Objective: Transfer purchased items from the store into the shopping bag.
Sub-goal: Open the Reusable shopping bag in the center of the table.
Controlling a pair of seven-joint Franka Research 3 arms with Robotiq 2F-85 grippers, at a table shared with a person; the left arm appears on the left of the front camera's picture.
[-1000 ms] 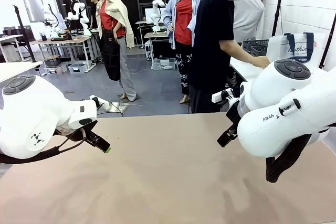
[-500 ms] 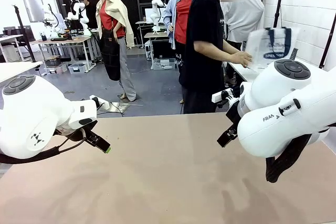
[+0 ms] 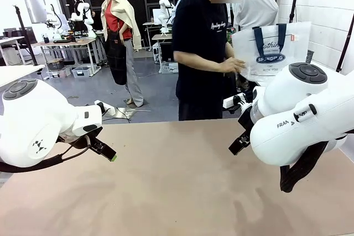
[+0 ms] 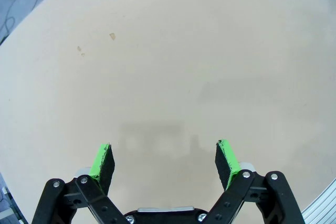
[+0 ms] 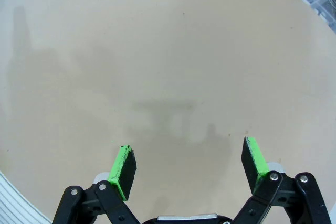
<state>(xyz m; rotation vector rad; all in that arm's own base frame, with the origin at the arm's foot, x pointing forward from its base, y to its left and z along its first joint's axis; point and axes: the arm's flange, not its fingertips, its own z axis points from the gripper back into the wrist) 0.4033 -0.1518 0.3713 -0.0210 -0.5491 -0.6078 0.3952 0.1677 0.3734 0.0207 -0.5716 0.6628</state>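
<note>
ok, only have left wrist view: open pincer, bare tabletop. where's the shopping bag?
Observer: Off the table. A person at the far side holds the shopping bag in the air, toward the robot's right.
Operator: right pincer?
Observer: Right pincer is open above bare table, nothing between its pads.
Operator: how's the bag held?
Observer: One hand on its side edge; it hangs upright, logo facing the front camera.
</note>
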